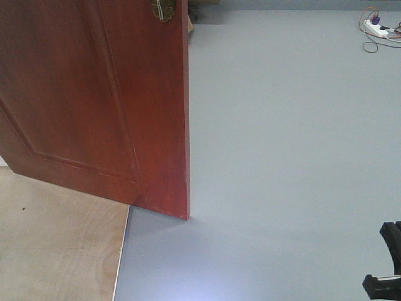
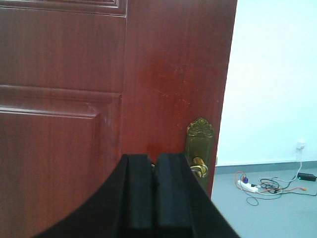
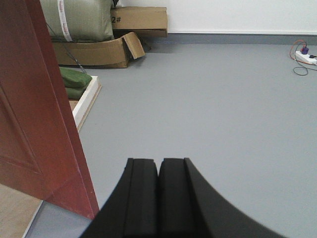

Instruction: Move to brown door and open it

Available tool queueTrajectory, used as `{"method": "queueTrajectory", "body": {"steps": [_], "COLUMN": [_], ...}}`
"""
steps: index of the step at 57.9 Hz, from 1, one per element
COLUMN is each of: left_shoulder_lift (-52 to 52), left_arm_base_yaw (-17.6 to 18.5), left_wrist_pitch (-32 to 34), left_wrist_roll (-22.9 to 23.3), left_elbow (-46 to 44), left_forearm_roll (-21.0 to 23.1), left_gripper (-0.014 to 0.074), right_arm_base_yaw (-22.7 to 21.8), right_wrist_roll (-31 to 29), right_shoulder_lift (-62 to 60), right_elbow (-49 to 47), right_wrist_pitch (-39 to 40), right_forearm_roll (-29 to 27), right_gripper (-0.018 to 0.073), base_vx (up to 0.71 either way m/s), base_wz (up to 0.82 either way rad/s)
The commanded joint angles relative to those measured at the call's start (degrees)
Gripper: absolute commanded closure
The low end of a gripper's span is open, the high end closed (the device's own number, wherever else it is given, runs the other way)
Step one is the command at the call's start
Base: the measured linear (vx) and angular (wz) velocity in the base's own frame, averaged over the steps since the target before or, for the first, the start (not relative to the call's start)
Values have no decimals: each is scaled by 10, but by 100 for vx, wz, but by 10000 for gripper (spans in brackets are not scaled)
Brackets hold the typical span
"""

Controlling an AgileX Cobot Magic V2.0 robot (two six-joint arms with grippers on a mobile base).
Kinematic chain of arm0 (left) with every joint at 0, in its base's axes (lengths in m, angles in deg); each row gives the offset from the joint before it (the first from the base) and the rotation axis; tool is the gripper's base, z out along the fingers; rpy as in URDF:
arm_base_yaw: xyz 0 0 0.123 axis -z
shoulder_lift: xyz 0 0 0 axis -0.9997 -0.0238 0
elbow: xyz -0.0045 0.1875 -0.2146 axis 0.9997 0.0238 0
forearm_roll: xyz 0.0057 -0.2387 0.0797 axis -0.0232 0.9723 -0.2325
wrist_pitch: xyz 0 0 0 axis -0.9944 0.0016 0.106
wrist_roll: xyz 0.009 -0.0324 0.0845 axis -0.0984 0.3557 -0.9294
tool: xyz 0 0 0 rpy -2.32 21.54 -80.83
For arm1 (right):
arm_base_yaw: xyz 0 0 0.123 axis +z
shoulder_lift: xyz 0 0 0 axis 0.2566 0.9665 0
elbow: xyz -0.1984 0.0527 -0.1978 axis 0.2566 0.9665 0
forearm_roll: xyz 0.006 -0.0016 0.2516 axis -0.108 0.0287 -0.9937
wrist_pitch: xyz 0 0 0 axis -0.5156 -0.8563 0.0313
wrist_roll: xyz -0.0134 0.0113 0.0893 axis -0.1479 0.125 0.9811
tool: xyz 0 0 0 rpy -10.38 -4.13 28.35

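On a grey floor (image 1: 282,125) in a white-walled room, the brown door (image 1: 94,94) stands at an angle, filling the left of the front view. Open floor stretches past its free edge, and its lower corner sits just beside a pale plywood panel (image 1: 56,244). The left tool (image 2: 153,198) is closed and grips nothing, its two black pads pressed together. It hangs close in front of the door's glossy face, just left of the brass lever handle (image 2: 198,167) and the engraved backplate (image 2: 200,139); whether it touches the wood cannot be told. The right tool (image 3: 158,198) is likewise closed and empty. It points out over bare floor to the right of the door's edge, apart from it. Against the far wall, cardboard boxes (image 3: 106,49) and a green sack (image 3: 79,20) are piled. A white power strip (image 3: 308,57) with tangled cables lies well away at the right.
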Motion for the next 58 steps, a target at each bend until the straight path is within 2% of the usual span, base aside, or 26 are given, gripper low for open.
{"method": "queueTrajectory", "body": {"steps": [1,58], "left_shoulder_lift": [6,2], "left_arm_base_yaw": [3,3], "left_wrist_pitch": [1,1], "left_wrist_roll": [1,1], "left_elbow": [-15,-15], "left_forearm_roll": [10,10], "left_gripper": [600,600], "right_arm_base_yaw": [-1,-1], "right_wrist_roll": [-5,-5], "right_shoulder_lift": [-3,-3], "right_elbow": [2,2], "right_wrist_pitch": [46,46], "right_forearm_roll": [3,3], "right_gripper": [559,559], "base_vx": [0,4], "base_wz": [0,-1]}}
